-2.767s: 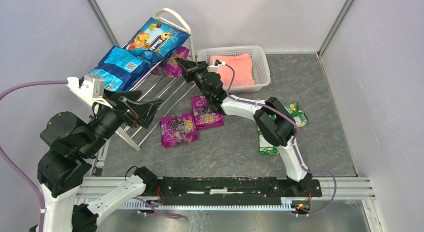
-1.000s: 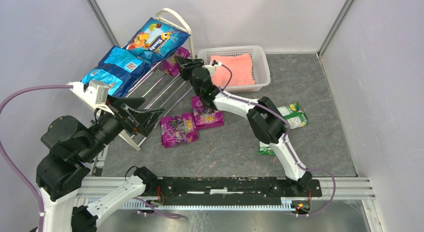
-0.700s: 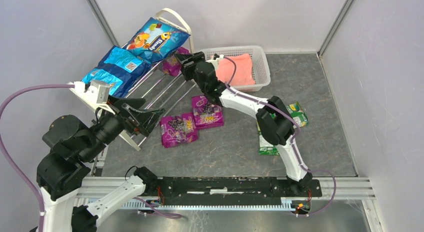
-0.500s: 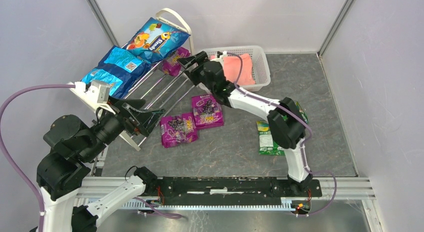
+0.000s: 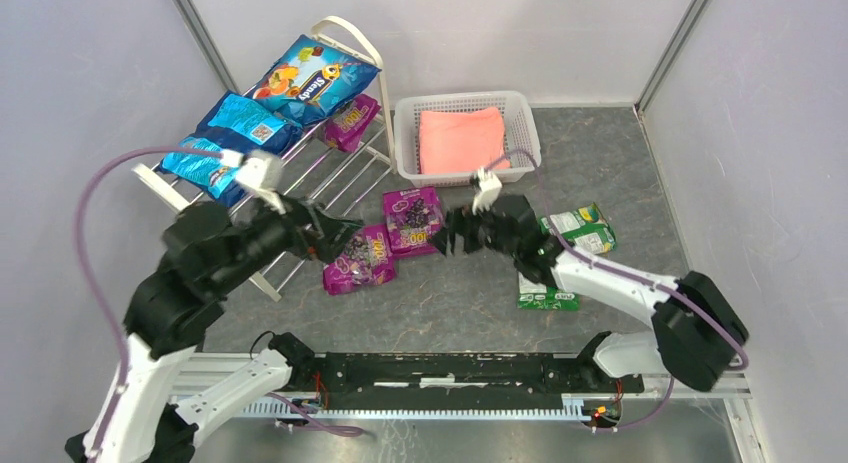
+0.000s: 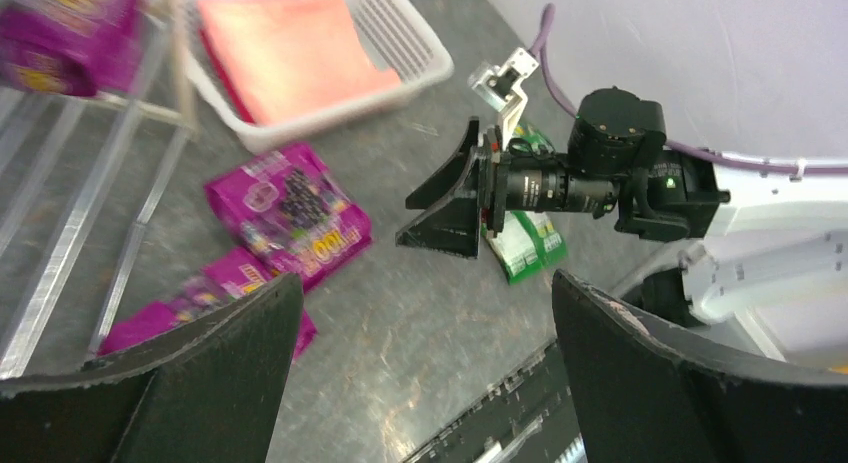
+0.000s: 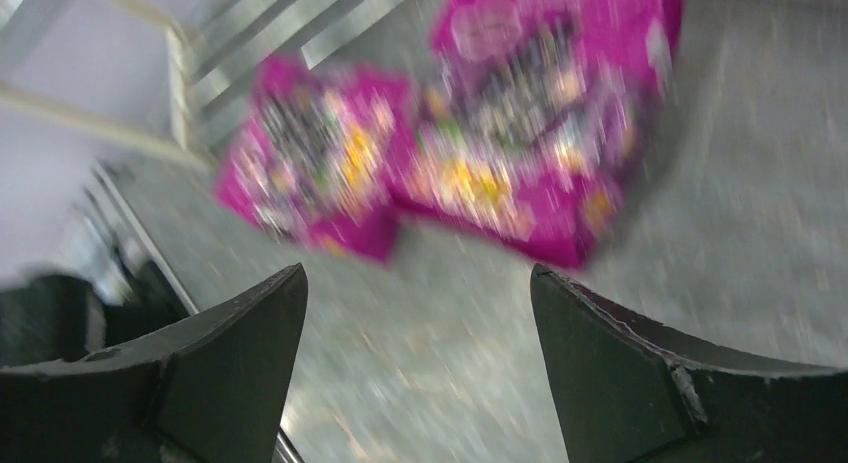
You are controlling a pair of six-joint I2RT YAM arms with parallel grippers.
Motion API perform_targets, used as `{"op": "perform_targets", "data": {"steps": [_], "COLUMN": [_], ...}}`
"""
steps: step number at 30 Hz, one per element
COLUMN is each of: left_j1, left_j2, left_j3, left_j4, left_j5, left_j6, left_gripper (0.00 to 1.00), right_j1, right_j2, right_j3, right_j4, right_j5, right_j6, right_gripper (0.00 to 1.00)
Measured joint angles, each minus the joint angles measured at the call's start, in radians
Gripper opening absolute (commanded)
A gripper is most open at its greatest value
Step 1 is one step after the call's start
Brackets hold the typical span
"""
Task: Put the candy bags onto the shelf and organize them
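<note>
shelf [image 5: 352, 25]: cream loop frame, thin silver rods | right jaws: pulled back off shelf, spread, empty | left jaws: spread, empty, swung out before shelf | purple bag [image 5: 350, 121]: glossy, left on shelf's lower rods, so placed | two purple bags [image 5: 415, 218]: crinkly, flat on worktop [image 5: 600, 153] before shelf, likely next

bright even light, right wrist view motion-blurred
</note>
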Motion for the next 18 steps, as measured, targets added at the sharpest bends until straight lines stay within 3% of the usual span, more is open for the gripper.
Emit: {"op": "perform_targets", "data": {"steps": [4,8,12,18], "left_j1": [-0.001,-0.043,-0.148,-0.289], "left_j2": [0.100,0.232,0.267,0.399], "left_j3": [-0.147,-0.355,-0.501,-0.513], "left_j4": [0.084,0.179,0.181,0.219], "left_j5": [0.169,0.244,0.154,-0.137], "left_j6": [-0.019,-0.072,-0.146,-0.254], "left_gripper": [0.93,0.94,0.94,0.89], "right_j1": [0.004,0.000,-0.051,-0.201], "right_j2": [-0.103,-0.115,-0.119,-0.061], "right_j3": [-0.234,-0.290,-0.290,-0.310], "right_j4": [-0.038,-0.100,-0.103,-0.001], "right_j5": [-0.039,-0.051,-0.082,-0.254], "right_j6": [-0.094,-0.158,-0.210,-0.185], "right_gripper": [0.90,0.93,0.92,0.91]}}
